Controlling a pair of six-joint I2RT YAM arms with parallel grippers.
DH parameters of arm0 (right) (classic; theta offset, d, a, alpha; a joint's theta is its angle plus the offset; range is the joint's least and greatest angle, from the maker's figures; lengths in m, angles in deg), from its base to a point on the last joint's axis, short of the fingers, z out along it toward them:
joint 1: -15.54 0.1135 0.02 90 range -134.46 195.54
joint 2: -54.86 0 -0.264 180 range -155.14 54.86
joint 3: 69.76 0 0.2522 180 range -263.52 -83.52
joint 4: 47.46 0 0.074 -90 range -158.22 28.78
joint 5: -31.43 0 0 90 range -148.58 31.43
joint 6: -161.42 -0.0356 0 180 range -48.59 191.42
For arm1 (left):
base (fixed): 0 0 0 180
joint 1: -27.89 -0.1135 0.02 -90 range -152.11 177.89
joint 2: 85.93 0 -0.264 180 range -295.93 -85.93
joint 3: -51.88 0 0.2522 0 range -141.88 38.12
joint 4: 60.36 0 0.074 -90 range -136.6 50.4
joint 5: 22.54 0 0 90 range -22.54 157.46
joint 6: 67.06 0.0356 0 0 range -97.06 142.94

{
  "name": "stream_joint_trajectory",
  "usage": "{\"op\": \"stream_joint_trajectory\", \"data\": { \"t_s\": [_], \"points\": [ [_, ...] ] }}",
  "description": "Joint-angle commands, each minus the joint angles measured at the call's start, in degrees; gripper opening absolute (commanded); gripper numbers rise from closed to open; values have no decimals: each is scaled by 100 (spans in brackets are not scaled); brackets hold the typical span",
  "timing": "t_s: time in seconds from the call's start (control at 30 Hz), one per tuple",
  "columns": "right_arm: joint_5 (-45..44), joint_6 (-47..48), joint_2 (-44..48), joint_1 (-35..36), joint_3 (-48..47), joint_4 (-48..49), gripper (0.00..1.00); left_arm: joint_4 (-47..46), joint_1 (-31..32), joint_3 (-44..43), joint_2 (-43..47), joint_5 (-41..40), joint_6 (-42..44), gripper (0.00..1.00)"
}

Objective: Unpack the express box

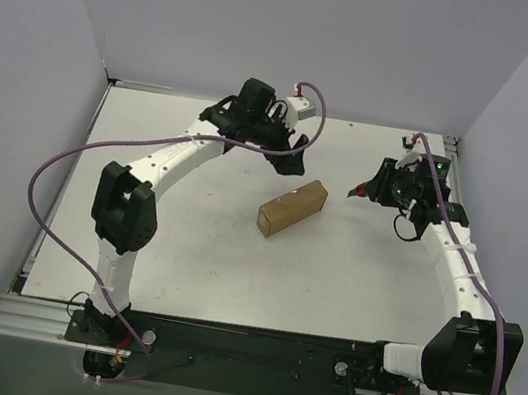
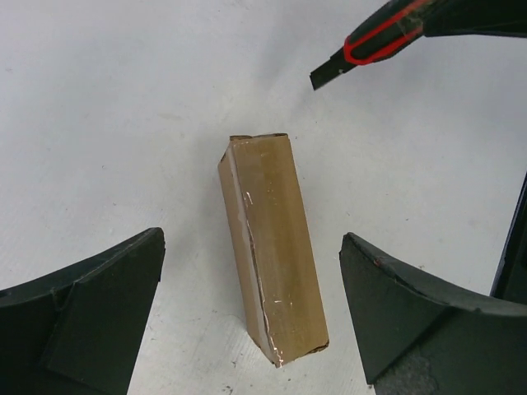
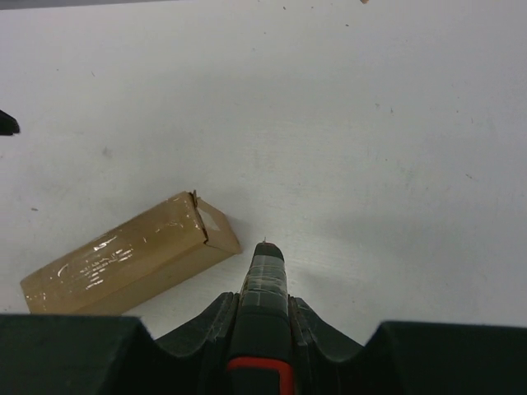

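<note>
Hiding knife [image 3: 265, 276] handle: right jaws.

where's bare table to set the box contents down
The widest bare patch is the near table, between the box and the arm bases. It is crowded around the box: the left gripper hangs open just beyond it, and the knife in the right gripper points in from the right.

White tabletop [image 1: 192, 267], plain pale grey walls [image 1: 302, 32] on three sides, even light
</note>
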Motion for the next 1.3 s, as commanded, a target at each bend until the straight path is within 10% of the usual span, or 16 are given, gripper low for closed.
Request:
{"op": "stream_joint_trajectory", "data": {
  "t_s": [0.0,0.6,1.27],
  "points": [
    [326,-540,389,-39,4,651,0,737,242,-356,-432,-697,498,97],
    [388,-506,943,-276,479,660,0,491,947,-199,-996,-1945,665,97],
    [608,-418,372,-206,189,581,0,913,622,1137,-354,-92,744,83]
  ]
}}
